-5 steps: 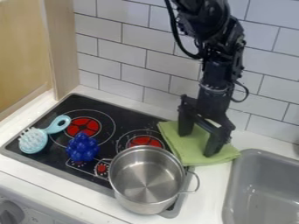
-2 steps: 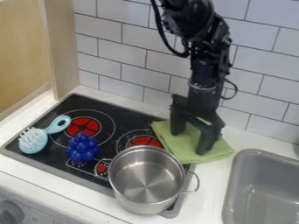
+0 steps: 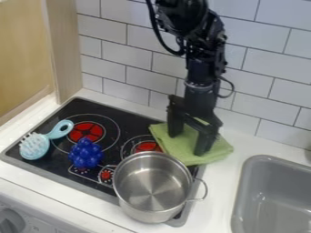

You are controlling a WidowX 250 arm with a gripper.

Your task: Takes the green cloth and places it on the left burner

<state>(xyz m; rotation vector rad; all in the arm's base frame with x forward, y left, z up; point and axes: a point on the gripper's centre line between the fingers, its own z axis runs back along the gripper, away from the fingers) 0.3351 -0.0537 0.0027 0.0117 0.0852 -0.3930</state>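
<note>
Along the left edge of the stove top (image 3: 131,124), a pale blue brush (image 3: 34,146) is lying with its handle pointing towards the back, its end reaching over the left burner's (image 3: 84,132) outer ring. That burner is waiting for the cloth, so the placing is remaining undone. Nearer the front edge, a dark blue bumpy object (image 3: 86,154) is sitting beside the same ring. Further right, behind the steel pot (image 3: 142,213) that is standing over the front right corner, the right burner (image 3: 146,146) is showing in part. Next comes the green cloth (image 3: 185,151), which is covering the back right corner and spilling onto the counter (image 3: 218,200). Above it the gripper (image 3: 189,138) is hanging, its jaws standing wide apart and their tips meeting the fabric; no fold is visibly being pinched. Contact is being made, then, but a firm hold is probably still lacking, and most of the crossing to the left burner is remaining. At the far right, the grey sink (image 3: 239,193) is playing no part.
</note>
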